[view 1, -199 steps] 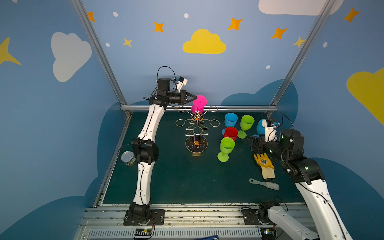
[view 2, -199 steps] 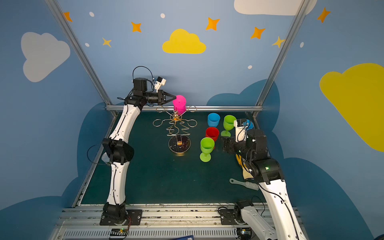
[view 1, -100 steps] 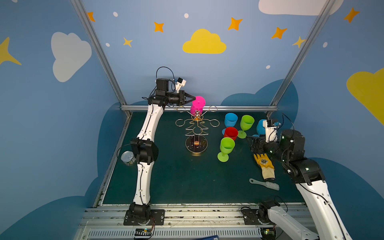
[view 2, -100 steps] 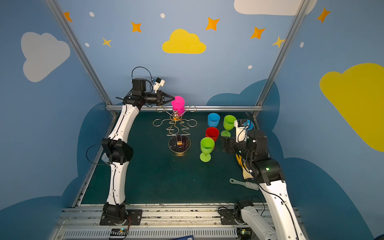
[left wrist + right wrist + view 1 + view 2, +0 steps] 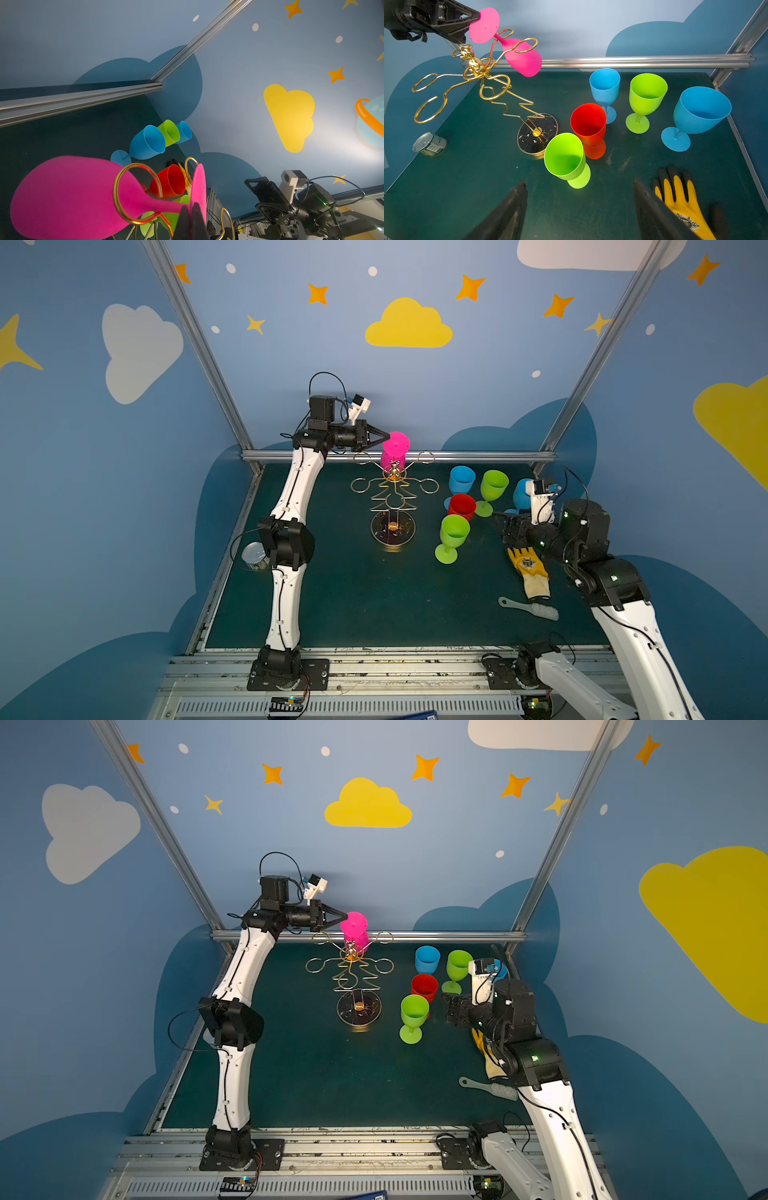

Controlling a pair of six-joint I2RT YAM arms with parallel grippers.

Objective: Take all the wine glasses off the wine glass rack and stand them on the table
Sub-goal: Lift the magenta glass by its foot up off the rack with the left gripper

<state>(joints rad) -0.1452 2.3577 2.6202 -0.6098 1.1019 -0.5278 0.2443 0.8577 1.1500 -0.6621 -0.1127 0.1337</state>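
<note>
Above your green mat (image 5: 353, 605), left gripper (image 5: 385, 439) pinches the foot of the pink wine glass (image 5: 397, 445), stem through a rack (image 5: 392, 529) ring; right gripper (image 5: 579, 182) gapes empty.

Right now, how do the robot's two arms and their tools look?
The left arm and right arm have white shells, black joints and thin black cables; the right shows small green lights. A white camera block sits on each wrist. The left tool and right tool are black, tapering wedges.

Above centre in a top view, the pink wine glass (image 5: 395, 449) is being held inverted, tilted, in a ring of the gold wine glass rack (image 5: 399, 533).
</note>
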